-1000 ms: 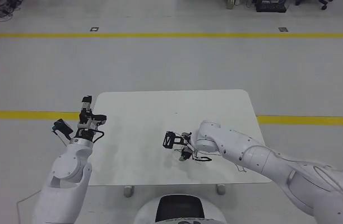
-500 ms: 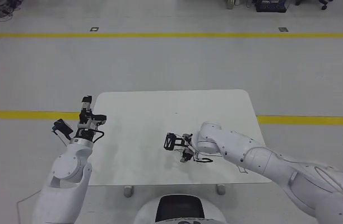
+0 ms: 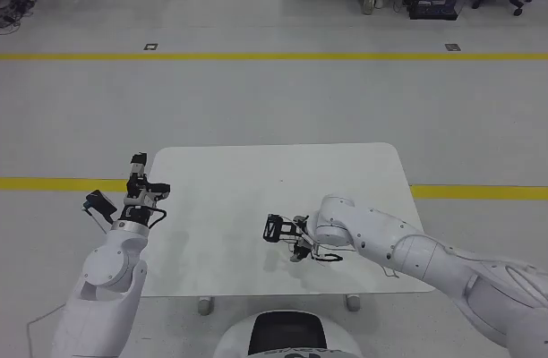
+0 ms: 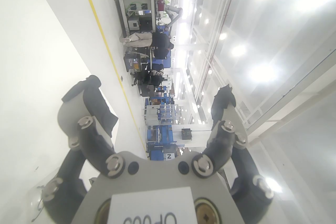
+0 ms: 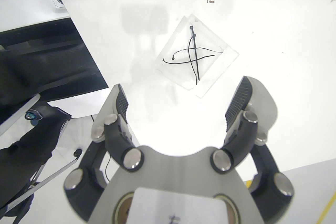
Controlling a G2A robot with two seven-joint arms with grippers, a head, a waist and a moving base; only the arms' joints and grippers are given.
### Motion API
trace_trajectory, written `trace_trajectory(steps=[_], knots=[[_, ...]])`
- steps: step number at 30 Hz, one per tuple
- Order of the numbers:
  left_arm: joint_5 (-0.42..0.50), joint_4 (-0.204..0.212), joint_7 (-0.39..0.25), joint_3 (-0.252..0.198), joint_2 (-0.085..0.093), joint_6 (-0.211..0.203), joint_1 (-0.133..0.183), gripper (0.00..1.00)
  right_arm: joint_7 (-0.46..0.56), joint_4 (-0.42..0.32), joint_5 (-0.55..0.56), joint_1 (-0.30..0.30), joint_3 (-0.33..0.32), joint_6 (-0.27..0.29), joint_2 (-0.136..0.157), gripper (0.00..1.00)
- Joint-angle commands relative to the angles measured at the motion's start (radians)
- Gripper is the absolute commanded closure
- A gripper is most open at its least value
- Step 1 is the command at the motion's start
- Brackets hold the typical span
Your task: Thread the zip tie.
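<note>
Black zip ties [image 5: 193,55] lie crossed in a shallow clear square tray [image 5: 225,62] on the white table [image 5: 262,12]. My right gripper [image 5: 181,86] hangs open above the table, just short of the tray, with nothing between its ribbed pads [image 5: 237,99]. From above, the right gripper [image 3: 297,240] sits over the front middle of the table [image 3: 256,170]. My left gripper [image 3: 140,183] stands at the table's left edge, raised and pointing away. In its wrist view the left gripper [image 4: 157,86] is open and empty, facing out into the room.
A small brown speck [image 5: 210,1] lies on the table beyond the tray. The table's front edge [image 3: 283,294] runs close behind the right arm. A yellow floor line [image 3: 489,191] passes beside the table.
The right gripper has drifted slightly toward the table's front and right. The left arm has not moved.
</note>
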State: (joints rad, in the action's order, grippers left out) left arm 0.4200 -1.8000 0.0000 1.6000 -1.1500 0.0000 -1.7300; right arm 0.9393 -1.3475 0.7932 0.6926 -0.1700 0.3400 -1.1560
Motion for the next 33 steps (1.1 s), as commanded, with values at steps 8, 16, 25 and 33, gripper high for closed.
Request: trace_trajectory(steps=[8, 16, 25, 33], knots=[[0.000, 0.000, 0.000, 0.000, 0.000, 0.000, 0.000, 0.00, -0.052, 0.018, 0.054, 0.017, -0.021, 0.000, 0.008, 0.00], [0.000, 0.000, 0.000, 0.000, 0.000, 0.000, 0.000, 0.00, -0.061, 0.050, 0.063, 0.016, -0.010, 0.000, -0.010, 0.57], [0.000, 0.000, 0.000, 0.000, 0.000, 0.000, 0.000, 0.00, -0.099, 0.099, 0.065, 0.015, 0.000, 0.000, -0.036, 0.84], [0.000, 0.000, 0.000, 0.000, 0.000, 0.000, 0.000, 0.00, -0.106, 0.158, 0.061, 0.026, 0.000, 0.000, -0.070, 1.00]])
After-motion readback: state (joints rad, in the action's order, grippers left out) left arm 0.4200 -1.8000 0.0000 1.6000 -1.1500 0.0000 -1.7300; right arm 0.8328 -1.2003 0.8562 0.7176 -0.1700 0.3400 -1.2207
